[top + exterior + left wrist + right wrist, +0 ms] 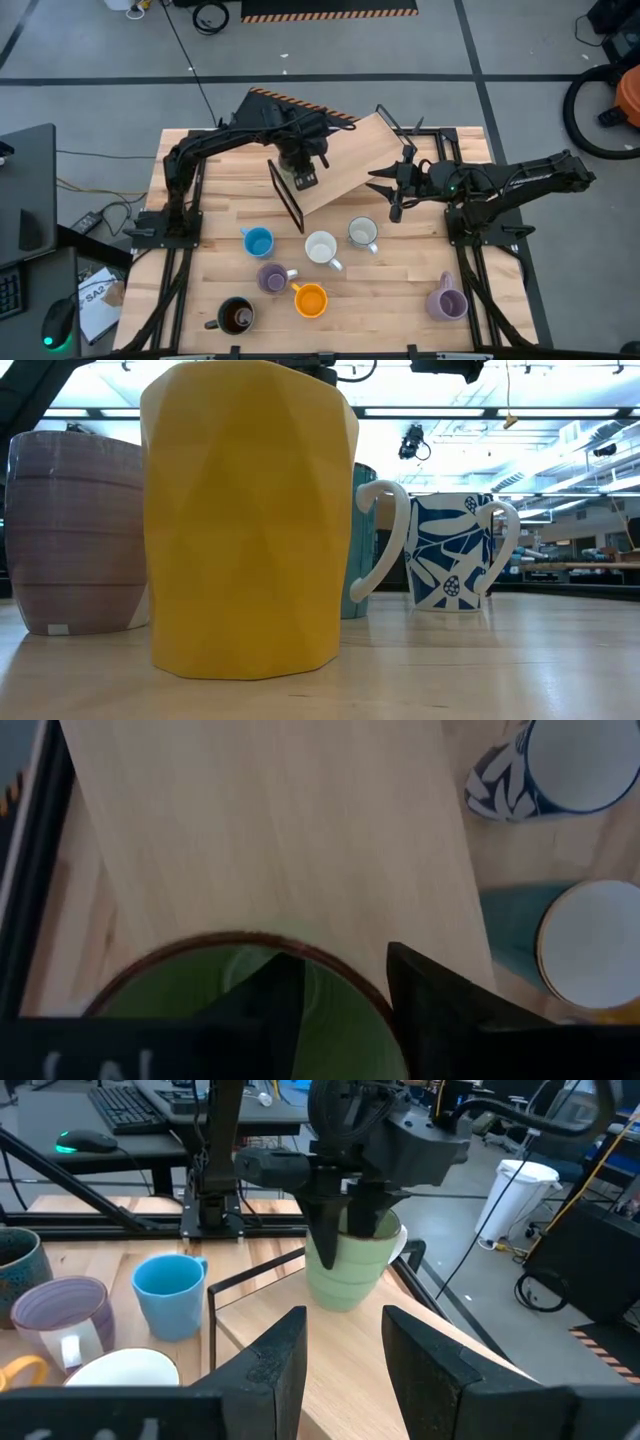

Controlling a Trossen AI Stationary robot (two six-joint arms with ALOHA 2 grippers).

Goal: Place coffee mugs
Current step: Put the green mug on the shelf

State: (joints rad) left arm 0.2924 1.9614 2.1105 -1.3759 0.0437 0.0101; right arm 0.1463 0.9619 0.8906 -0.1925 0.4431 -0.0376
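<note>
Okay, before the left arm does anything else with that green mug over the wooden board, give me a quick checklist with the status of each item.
1. Left gripper on the pale green ribbed mug: ok, one finger inside the rim, one outside.
2. Mug upright: ok.
3. Mug resting on the tilted light wooden board: cannot tell; it sits at or just above the surface.
4. Right gripper out of the way: ok, open, beside the board's edge, apart from the mug.
5. Light blue handled mug away from the board: ok.
</note>
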